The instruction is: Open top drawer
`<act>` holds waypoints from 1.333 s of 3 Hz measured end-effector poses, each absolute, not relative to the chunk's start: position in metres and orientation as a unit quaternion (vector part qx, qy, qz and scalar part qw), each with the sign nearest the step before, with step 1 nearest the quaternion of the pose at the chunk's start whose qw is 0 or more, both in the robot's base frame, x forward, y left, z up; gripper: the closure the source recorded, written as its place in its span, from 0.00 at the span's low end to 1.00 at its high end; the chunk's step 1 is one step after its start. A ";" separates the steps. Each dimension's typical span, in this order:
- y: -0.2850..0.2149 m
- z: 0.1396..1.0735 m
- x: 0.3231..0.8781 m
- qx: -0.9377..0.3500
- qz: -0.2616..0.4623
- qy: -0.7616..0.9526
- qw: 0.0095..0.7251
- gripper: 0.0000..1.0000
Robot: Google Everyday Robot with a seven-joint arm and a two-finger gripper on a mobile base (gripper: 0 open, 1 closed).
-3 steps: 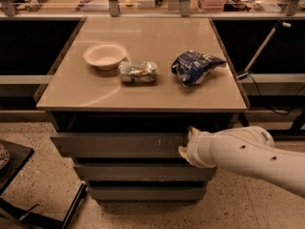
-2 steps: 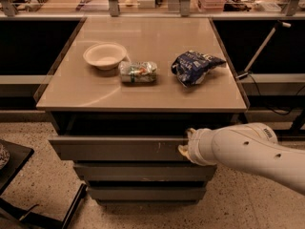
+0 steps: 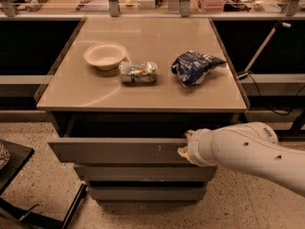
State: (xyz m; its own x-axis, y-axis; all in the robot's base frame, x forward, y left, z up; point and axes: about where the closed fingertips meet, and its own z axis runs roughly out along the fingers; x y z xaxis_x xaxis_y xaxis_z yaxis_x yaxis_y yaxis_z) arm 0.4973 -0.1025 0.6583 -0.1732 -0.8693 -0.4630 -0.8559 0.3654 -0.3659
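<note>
The top drawer (image 3: 114,150) is the widest grey front under the tan tabletop. It stands pulled out a good way, with a dark gap behind its top edge and small white scuffs near its right end. My gripper (image 3: 187,143) sits at the right part of the drawer's top edge, at the end of the white arm that comes in from the right. The fingertips show just left of the arm's wrist. Two narrower grey drawer fronts (image 3: 143,172) sit below, pushed in.
On the tabletop (image 3: 147,87) are a white bowl (image 3: 105,55), a crushed can or wrapped packet (image 3: 138,72) and a blue chip bag (image 3: 194,67). A black stand (image 3: 14,171) is at the lower left. A cable and pole (image 3: 259,51) lean at the right.
The top drawer has slid further out toward the camera, and my gripper and arm have drawn back with it.
</note>
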 end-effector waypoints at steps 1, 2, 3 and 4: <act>-0.103 0.659 0.497 -0.563 -0.011 0.766 0.310 1.00; -0.104 0.660 0.489 -0.561 -0.012 0.768 0.308 1.00; -0.104 0.660 0.489 -0.561 -0.012 0.768 0.308 1.00; -0.105 0.662 0.495 -0.563 -0.023 0.773 0.294 1.00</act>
